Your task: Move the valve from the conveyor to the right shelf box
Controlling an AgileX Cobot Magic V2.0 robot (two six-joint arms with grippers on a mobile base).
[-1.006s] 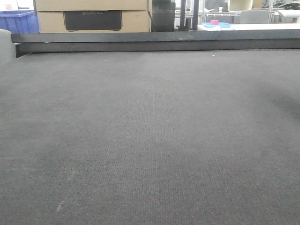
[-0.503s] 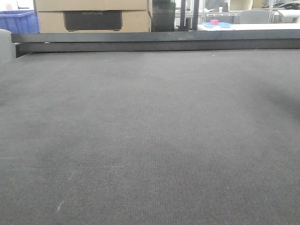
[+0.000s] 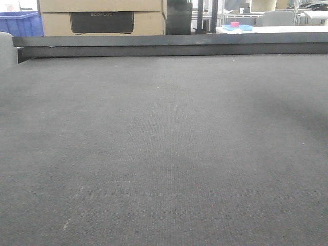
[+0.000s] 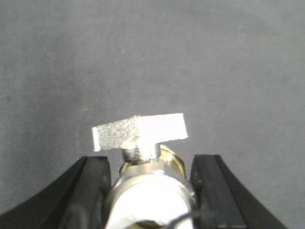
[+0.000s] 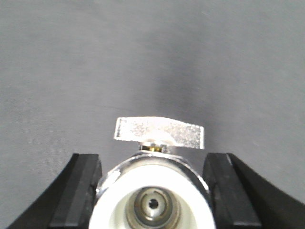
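In the left wrist view my left gripper (image 4: 151, 163) is shut on a silver valve (image 4: 143, 131). Its flat lever handle lies crosswise at its far end and brass shows at its neck. In the right wrist view my right gripper (image 5: 152, 161) is shut on a second chrome valve (image 5: 159, 131), whose open white-lined port faces the camera. Both valves hang over the dark grey conveyor (image 3: 164, 143). The front view shows only bare belt, with no gripper or valve in it. The right shelf box is out of view.
A long black rail (image 3: 169, 45) edges the belt's far side. Beyond it stand a cardboard box (image 3: 102, 18), a blue crate (image 3: 19, 23) at the far left, and a white table holding a pink object (image 3: 234, 24) on a blue tray.
In the front view a faint shadow on the right of the belt has spread a little leftward. Nothing else differs.
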